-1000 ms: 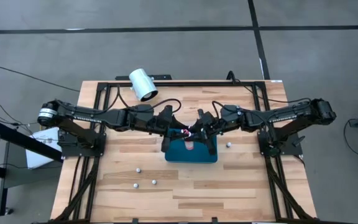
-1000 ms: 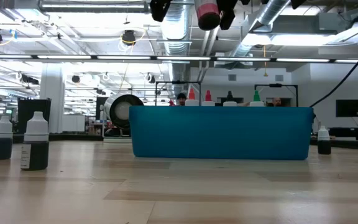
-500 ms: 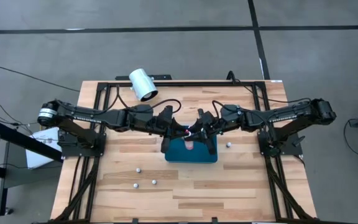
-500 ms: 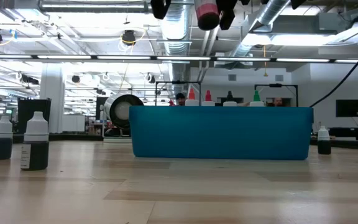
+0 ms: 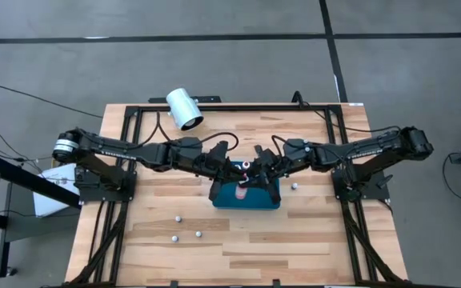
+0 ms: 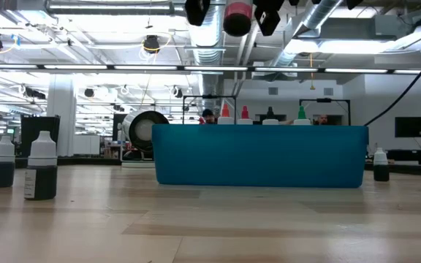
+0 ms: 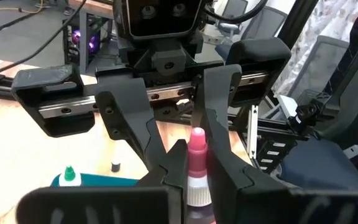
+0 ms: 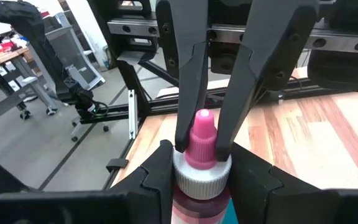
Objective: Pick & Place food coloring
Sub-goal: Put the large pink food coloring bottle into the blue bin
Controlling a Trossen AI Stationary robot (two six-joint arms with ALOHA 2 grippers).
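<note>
Above the blue bin point(image 5: 246, 196) at the surface's middle, the left pincer point(image 5: 239, 170) and right pincer point(image 5: 250, 171) both clamp one pink-capped food coloring bottle point(image 8: 201, 158). Four more bottles stand loose on the surface: three point(image 5: 184, 234) near its front edge, one point(image 5: 294, 186) right of the bin. Only the low view shows four tips point(image 6: 262, 112) inside.
</note>
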